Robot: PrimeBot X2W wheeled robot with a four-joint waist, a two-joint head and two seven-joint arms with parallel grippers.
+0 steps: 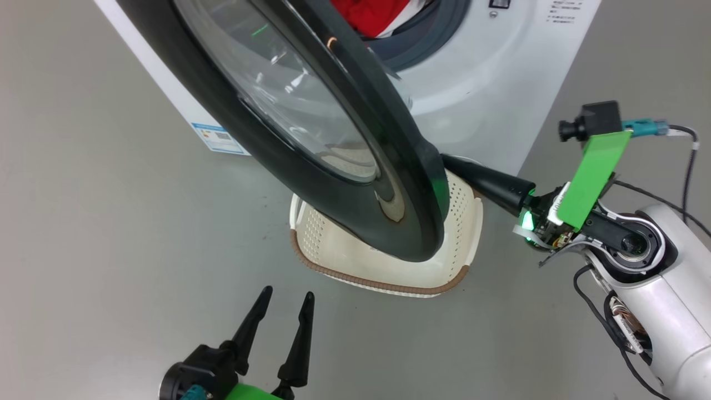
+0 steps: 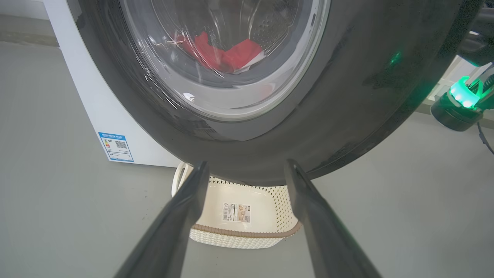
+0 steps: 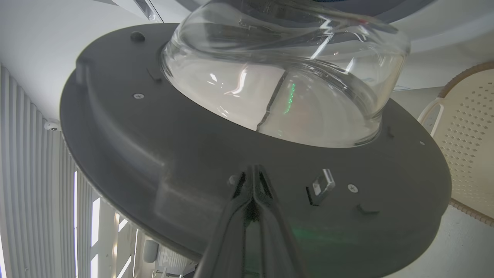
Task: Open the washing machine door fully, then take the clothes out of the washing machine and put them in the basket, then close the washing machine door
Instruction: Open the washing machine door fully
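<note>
Washing machine door [image 1: 294,111] stands part open, swung out from the front of the washing machine [image 1: 489,94], glossy black rim toward the head camera. Glass bowl [image 3: 285,77] bulges from the door's grey inner face.

Clothes [image 1: 377,14]: red with a bit of white, inside the drum behind the door. In the left wrist view they show through the door's glass.

Basket [image 1: 366,280]: on the grey floor [image 1: 83,222] right under the door's lower rim, which hides part of it in the head view. Nothing in the part of it that shows. Label sticker [image 2: 236,212] on its inside bottom, below the door rim in the left wrist view.

Right gripper [image 3: 252,172]: fingers pressed together, nothing between them. Tips are at the door's inner face near its outer edge, just beside a small catch [image 3: 322,185]. They look to be touching the face, but I cannot tell for sure. In the head view its dark fingers run in behind the door's edge from the right.

Left gripper [image 1: 288,292]: fingers spread apart, holding nothing, on the door's outer side, below its lower rim and apart from it. In the left wrist view its tips point at the door's lower rim, with the basket between them.

Blue label sticker [image 1: 219,136] is on the machine's front panel, left of the door.
</note>
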